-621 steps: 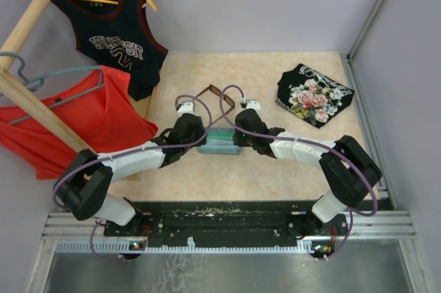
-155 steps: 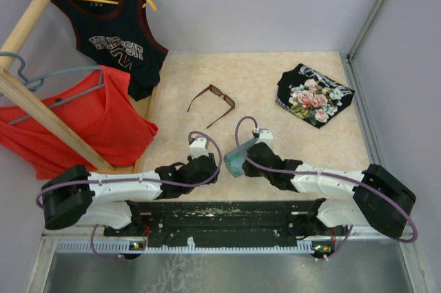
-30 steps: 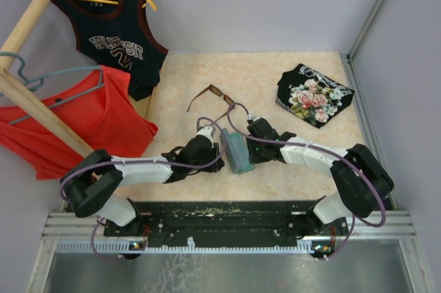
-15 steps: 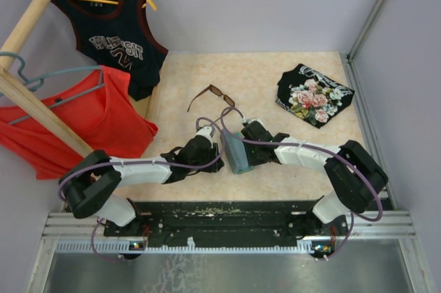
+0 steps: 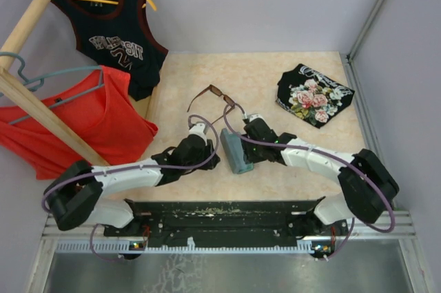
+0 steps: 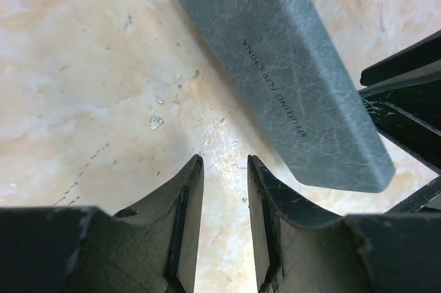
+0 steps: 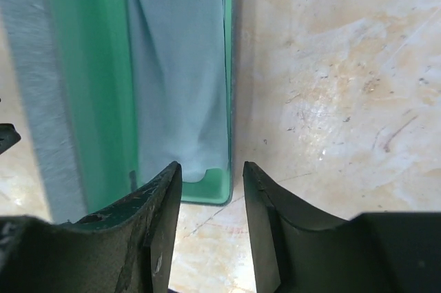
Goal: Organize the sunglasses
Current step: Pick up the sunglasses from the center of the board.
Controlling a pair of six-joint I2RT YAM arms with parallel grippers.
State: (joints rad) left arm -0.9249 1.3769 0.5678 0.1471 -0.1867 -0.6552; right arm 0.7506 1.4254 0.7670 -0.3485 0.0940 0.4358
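The brown sunglasses (image 5: 213, 97) lie unfolded on the table beyond both grippers, touched by neither. The grey-blue case (image 5: 236, 152) lies between the grippers. The right wrist view shows it open, with a green lining (image 7: 89, 65) and the light blue cloth (image 7: 176, 65) inside. My left gripper (image 5: 214, 159) is just left of the case; in its wrist view (image 6: 225, 162) the jaws stand narrowly apart and empty, with the case's grey outside (image 6: 289, 79) ahead to the right. My right gripper (image 5: 243, 149) is open at the case's end; its wrist view (image 7: 212, 167) shows the case's corner just past the fingertips.
A folded black floral garment (image 5: 315, 94) lies at the back right. A wooden rack (image 5: 41, 110) at the left holds a red top (image 5: 103, 117) and a dark jersey (image 5: 114, 38) on hangers. Grey walls close the back and right.
Both arms have shifted slightly, their elbows drawn outward and nearer. The left gripper has edged left, away from the case. The case and sunglasses have stayed in place.
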